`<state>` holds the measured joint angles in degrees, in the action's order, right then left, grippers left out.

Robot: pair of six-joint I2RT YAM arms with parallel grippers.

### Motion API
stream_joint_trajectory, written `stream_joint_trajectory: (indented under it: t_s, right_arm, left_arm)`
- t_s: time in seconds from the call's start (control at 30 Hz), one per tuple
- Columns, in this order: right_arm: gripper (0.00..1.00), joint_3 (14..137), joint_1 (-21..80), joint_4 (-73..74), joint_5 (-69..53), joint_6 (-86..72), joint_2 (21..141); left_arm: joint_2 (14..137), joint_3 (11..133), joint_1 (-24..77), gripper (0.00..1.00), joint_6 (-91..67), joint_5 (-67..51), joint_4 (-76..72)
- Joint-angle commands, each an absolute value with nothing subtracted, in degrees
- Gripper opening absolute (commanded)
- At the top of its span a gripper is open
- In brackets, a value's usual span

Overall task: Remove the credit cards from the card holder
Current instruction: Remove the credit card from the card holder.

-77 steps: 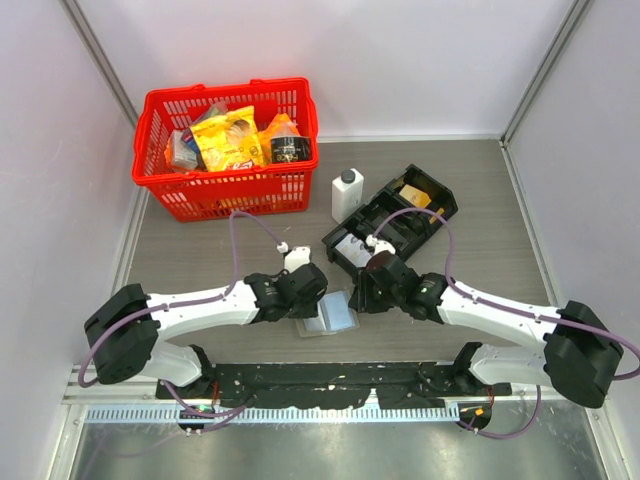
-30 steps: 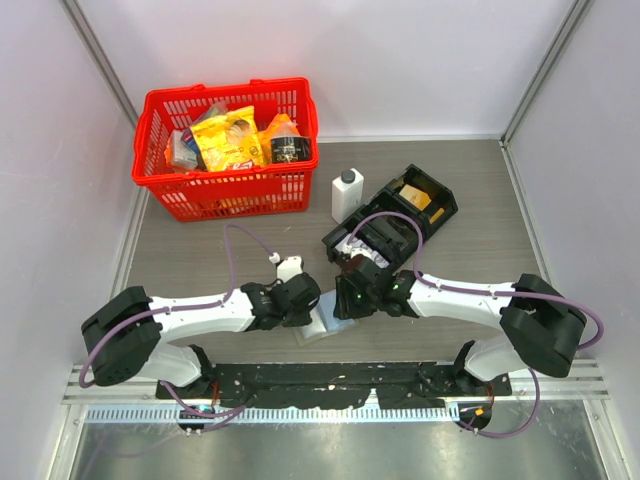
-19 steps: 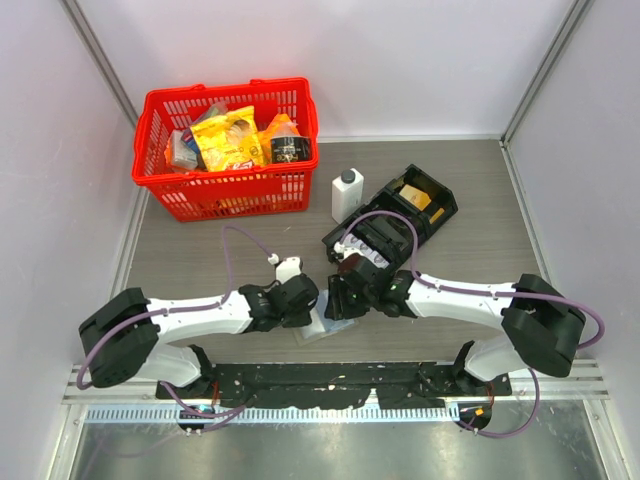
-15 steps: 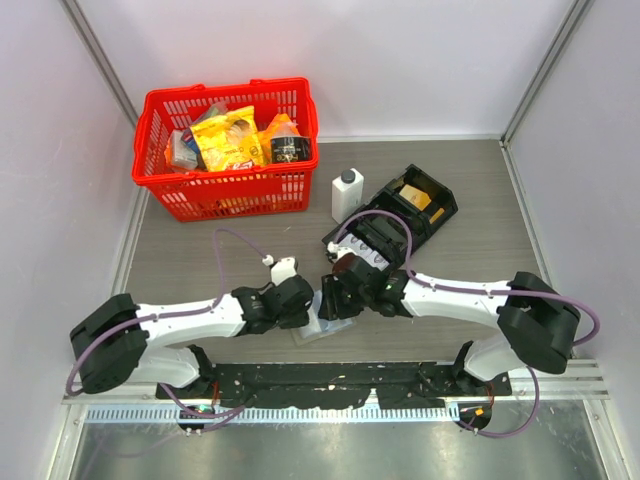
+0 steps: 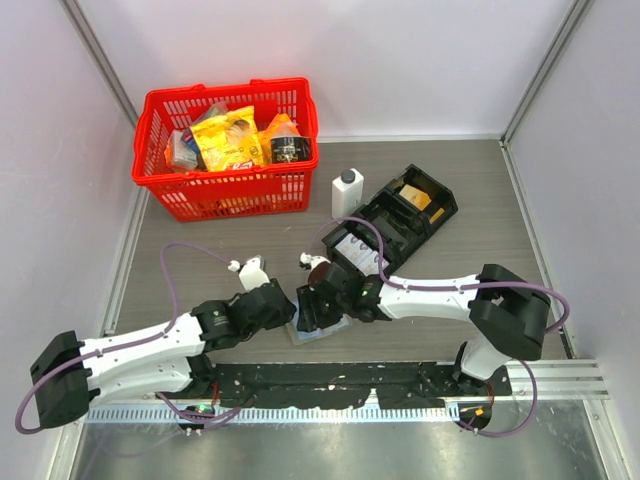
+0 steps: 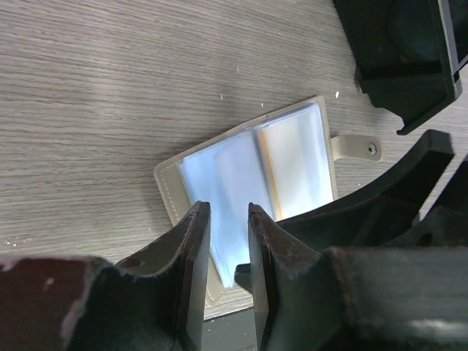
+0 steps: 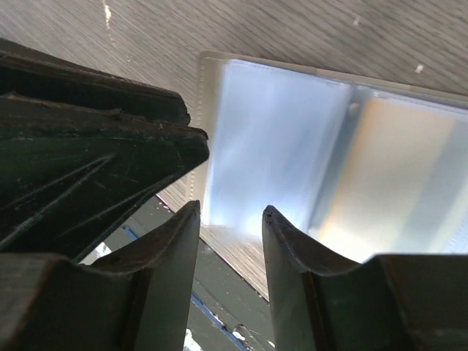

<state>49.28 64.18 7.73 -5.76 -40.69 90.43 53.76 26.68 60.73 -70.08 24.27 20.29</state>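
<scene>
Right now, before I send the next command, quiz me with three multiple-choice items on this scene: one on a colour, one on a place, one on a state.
1. What colour is the basket?
A. blue
B. red
C. green

2. Where is the card holder?
A. in the basket
B. lifted clear into the air
C. flat on the table, under the fingertips of the left gripper and the right gripper

3. What state is the card holder in?
A. open, pale blue inner panel facing up
B. folded shut
C. standing on edge

Answers:
1 B, as the top view shows red mesh walls.
2 C, as both wrist views show it lying on the wood grain beneath the fingers.
3 A, as its two shiny halves lie spread side by side.
</scene>
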Motion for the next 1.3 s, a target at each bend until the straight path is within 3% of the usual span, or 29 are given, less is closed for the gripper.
stream_joint_trajectory:
  t_s: [0.0, 0.33, 0.7, 1.0, 1.27]
  right_arm:
    - [0.46, 52.29, 65.65, 4.66, -6.85, -40.08, 92.28]
    - [0.48, 52.03, 66.18, 2.64, -7.12, -40.34, 93.69]
    - [0.48, 50.98, 66.18, 3.25, -5.1, -39.64, 89.57]
    - [0.5, 49.05, 64.95, 17.13, 13.34, -40.78, 81.57]
    - [0.54, 47.2, 64.34, 18.02, 14.33, -42.72, 83.31]
  left_arm:
    - [51.33, 26.89, 60.82, 0.32, -71.89, 28.21, 22.76]
    - [55.36, 28.47, 60.91, 0.42, -71.9, 29.18, 25.66]
    - [65.65, 30.5, 60.91, 0.39, -70.58, 27.42, 24.87]
    - [67.59, 30.5, 60.91, 0.37, -70.14, 26.37, 23.38]
    - [67.41, 30.23, 60.82, 0.35, -70.14, 25.75, 22.59]
